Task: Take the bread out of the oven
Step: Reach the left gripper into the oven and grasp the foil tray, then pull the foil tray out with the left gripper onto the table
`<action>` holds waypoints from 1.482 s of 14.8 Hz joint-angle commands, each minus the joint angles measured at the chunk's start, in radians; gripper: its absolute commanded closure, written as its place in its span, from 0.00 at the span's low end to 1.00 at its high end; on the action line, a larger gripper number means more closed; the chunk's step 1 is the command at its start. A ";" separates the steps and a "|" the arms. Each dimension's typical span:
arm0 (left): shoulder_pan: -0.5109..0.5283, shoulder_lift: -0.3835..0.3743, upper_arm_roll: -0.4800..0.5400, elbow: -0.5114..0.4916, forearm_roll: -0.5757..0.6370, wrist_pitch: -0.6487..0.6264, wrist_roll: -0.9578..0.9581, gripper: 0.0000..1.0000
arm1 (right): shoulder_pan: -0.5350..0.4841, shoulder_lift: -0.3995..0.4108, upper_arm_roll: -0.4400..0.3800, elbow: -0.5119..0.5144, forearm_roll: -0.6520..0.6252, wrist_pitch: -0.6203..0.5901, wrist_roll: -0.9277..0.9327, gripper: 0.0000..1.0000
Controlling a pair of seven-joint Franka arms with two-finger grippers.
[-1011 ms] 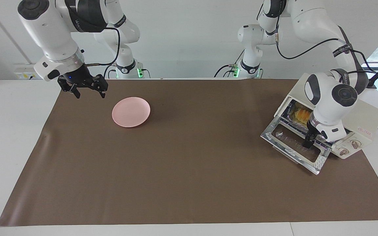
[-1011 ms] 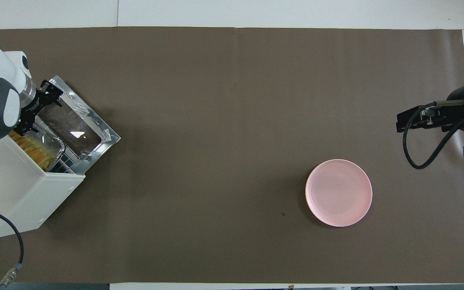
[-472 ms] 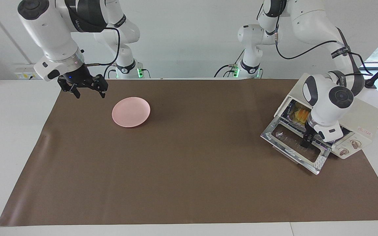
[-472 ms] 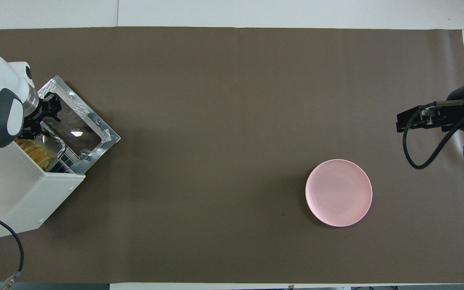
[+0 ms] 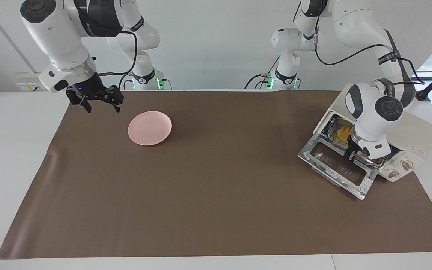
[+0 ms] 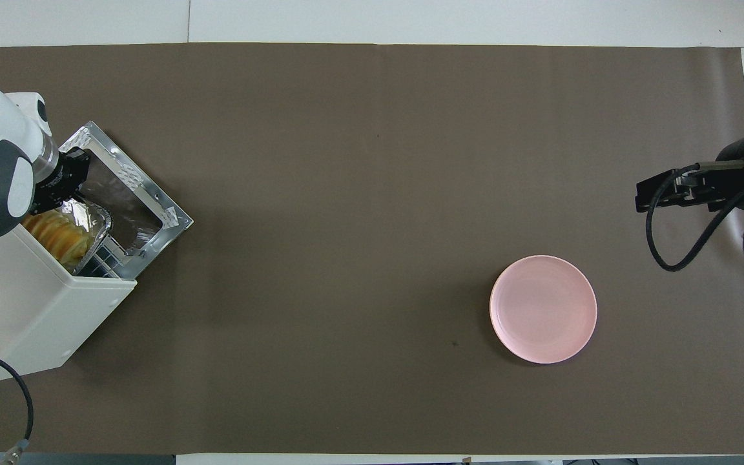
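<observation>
The cream-white oven stands at the left arm's end of the table, its glass door folded down flat. Inside lies the golden ridged bread in a silver foil tray. My left gripper reaches down into the oven's mouth just above the door, shut on the foil tray's front rim. My right gripper hangs open and holds nothing, over the mat's edge at the right arm's end.
A pink plate lies on the brown mat near the right gripper. The oven's power cable trails off at the left arm's end of the table.
My left gripper sank a little at the oven's mouth and shut there on the tray's rim. The right arm has not moved.
</observation>
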 commanded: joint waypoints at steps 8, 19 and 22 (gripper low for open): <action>-0.325 0.061 0.001 0.170 -0.052 0.005 0.030 1.00 | -0.011 -0.016 0.008 -0.015 -0.014 -0.008 -0.012 0.00; -0.629 0.245 -0.109 0.364 -0.183 -0.018 0.052 1.00 | -0.011 -0.016 0.008 -0.015 -0.014 -0.008 -0.012 0.00; -0.630 0.368 -0.134 0.572 -0.186 -0.113 0.052 1.00 | -0.011 -0.016 0.008 -0.015 -0.014 -0.009 -0.012 0.00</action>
